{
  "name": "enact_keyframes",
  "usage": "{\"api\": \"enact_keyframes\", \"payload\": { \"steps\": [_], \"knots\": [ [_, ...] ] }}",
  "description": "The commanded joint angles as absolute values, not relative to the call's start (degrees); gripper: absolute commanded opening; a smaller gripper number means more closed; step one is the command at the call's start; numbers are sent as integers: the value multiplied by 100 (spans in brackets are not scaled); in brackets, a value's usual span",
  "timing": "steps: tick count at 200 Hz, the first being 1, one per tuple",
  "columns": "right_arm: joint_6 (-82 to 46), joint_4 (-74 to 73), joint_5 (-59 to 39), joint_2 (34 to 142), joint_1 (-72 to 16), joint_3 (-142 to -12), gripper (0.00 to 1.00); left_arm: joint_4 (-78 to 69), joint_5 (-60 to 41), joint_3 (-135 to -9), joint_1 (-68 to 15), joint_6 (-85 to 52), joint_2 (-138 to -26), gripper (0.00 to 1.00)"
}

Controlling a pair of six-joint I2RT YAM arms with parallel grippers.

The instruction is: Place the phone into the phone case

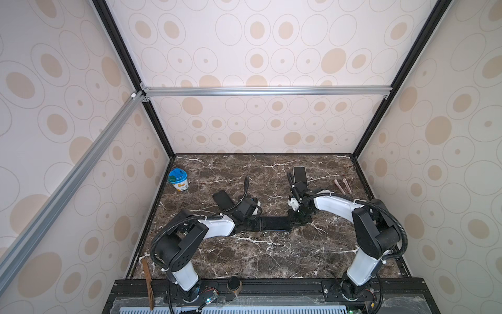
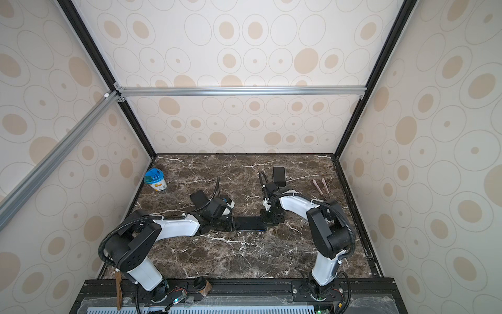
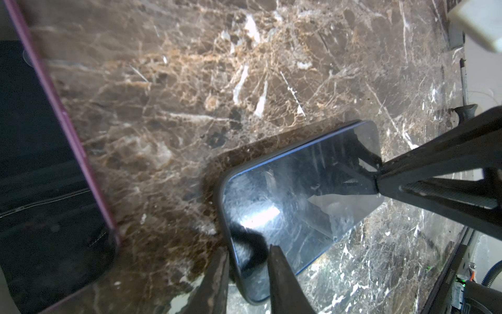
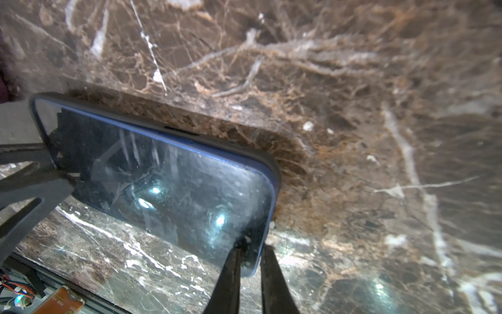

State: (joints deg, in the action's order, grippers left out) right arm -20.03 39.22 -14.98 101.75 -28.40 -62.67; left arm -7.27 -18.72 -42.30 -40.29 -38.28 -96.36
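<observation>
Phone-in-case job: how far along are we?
Mostly done: the blue phone sits inside the dark phone case, whose rim shows along one long edge and both ends. In hand: left claw and right claw each straddle an end on the marble table; clamping unclear. Remaining: the other long edge shows only blue, so confirm seating, then release.

Between the black fingers of the left gripper (image 3: 248,250) and the right gripper (image 4: 252,246), the phone (image 4: 173,190) is showing a black screen edged in blue, inside a dark grey case (image 4: 275,174). The table (image 1: 271,252) is displaying dark brown marble veined white and tan. Beside the left gripper, a flat slab (image 3: 46,176) is showing a purple edge and black face. The walls (image 1: 244,122) are carrying tan ovals on cream.
</observation>
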Motion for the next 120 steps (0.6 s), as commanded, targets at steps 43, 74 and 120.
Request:
{"api": "enact_keyframes", "payload": {
  "steps": [43,74,120],
  "knots": [
    [-2126,3492,-1397,11222,-3378,-5989,14,-266,-1907,-4040,-4089,-3808,-9677,27],
    [-2236,3329,-1372,11444,-3457,-5907,14,-266,-1897,-4031,-4095,-3824,-9668,27],
    [-2397,3092,-1289,11851,-3577,-5836,13,-261,-1888,-4024,-4093,-3830,-9677,27]
  ]
}}
